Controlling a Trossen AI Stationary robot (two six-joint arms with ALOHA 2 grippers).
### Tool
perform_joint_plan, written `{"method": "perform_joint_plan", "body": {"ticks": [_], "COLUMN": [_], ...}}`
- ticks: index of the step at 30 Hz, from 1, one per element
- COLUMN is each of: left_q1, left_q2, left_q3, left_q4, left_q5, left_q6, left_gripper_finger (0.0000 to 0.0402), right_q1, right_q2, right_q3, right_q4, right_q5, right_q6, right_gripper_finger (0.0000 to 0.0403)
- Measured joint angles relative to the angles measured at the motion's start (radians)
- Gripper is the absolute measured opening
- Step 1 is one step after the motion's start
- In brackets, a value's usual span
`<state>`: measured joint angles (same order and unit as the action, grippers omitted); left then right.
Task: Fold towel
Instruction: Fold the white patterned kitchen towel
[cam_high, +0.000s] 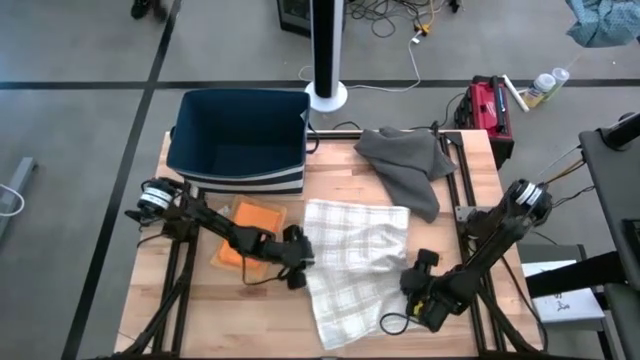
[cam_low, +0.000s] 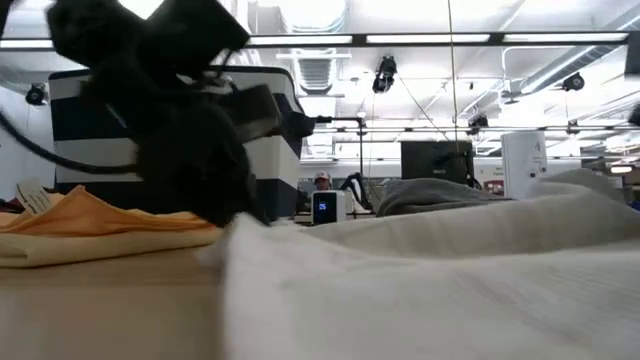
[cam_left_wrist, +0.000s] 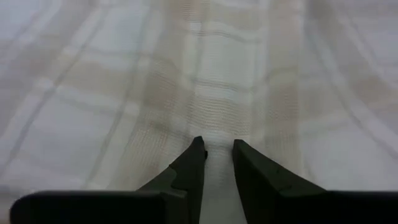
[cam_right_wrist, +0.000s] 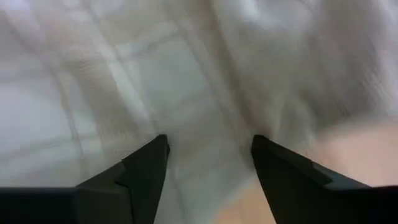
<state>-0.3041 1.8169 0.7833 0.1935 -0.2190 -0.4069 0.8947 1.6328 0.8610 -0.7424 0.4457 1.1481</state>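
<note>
A white plaid towel (cam_high: 352, 262) lies spread and rumpled on the wooden table (cam_high: 390, 340); it also fills the low view's foreground (cam_low: 450, 270). My left gripper (cam_high: 303, 262) (cam_left_wrist: 217, 148) sits at the towel's left edge, shut on the cloth, and shows as a dark mass in the low view (cam_low: 190, 150). At the towel's right edge my right gripper (cam_high: 412, 278) (cam_right_wrist: 208, 149) hovers open, with its fingers spread over the cloth and bare wood beside them. My left gripper pinches the towel at its left edge (cam_left_wrist: 217, 138) between its two fingers. It comes slanting down from the table's left. A ridge of cloth runs away from the fingertips. The towel lies on the table; one layer or several, I cannot tell.
An orange cloth (cam_high: 250, 240) lies folded under my left arm. A grey cloth (cam_high: 410, 160) lies crumpled at the far right of the table, and a dark blue bin (cam_high: 240, 135) stands at the far left. Bare wood shows along the near edge.
</note>
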Motion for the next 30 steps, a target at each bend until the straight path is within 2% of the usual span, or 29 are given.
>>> {"method": "perform_joint_plan", "body": {"ticks": [6,10,12,16,23,26,30], "left_q1": [-0.015,0.024,0.059,0.103,0.085,0.059,0.037], "left_q2": [-0.041,-0.016,0.003,0.058,0.123,0.124,0.105], "left_q3": [0.076,0.146,0.173,0.183,0.142,0.129,0.125], "left_q4": [0.000,-0.008,-0.009,-0.029,-0.057,-0.062,-0.086], "left_q5": [-0.067,-0.085,-0.088,-0.084,-0.047,-0.052,-0.068], "left_q6": [0.080,0.200,0.231,0.230,0.114,0.081,0.075], "left_gripper_finger": [0.0085,0.0089,0.0089,0.0085,0.0079,0.0081,0.0086], "right_q1": [0.012,-0.004,-0.047,-0.162,-0.406,-0.506,-0.624], "right_q2": [-0.152,-0.200,-0.201,-0.193,-0.165,-0.149,-0.118], "right_q3": [0.004,-0.001,-0.013,-0.061,-0.163,-0.201,-0.224], "right_q4": [0.073,0.035,-0.031,-0.042,0.048,0.134,0.344], "right_q5": [0.126,0.297,0.332,0.296,0.136,0.091,0.023], "right_q6": [-0.054,-0.067,-0.055,-0.048,-0.132,-0.260,-0.540], "right_gripper_finger": [0.0231,0.0235,0.0232,0.0224,0.0226,0.0229,0.0231]}}
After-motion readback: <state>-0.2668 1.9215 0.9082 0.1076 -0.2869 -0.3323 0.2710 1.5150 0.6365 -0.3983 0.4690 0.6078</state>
